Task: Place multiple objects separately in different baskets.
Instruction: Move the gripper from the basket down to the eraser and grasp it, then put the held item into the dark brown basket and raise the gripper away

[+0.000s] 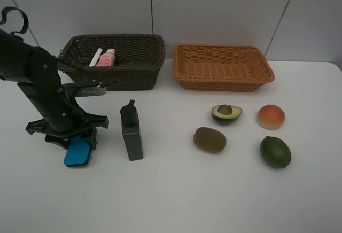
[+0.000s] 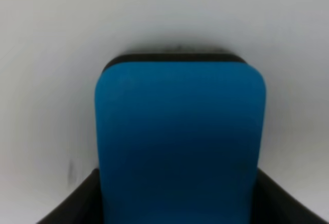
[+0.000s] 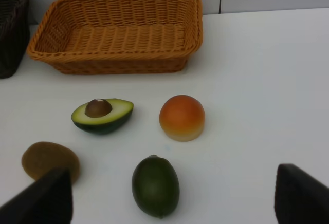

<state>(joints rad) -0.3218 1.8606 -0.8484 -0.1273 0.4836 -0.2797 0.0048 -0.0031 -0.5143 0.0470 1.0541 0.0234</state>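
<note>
Two baskets sit at the table's far edge by the wall. The dark basket holds a white marker and a pink bottle side by side at its left end. The orange basket stands to its right, a gap between them.

My left tool is down over the blue eraser near the table's left side. Its fingers flank the eraser; whether they press on it I cannot tell. A dark green bottle stands upright just right of the eraser, between it and the fruit.

My right tool hangs spread wide, facing the avocado half, kiwi, peach and green fruit, each lying apart. Open table runs along the near edge.
</note>
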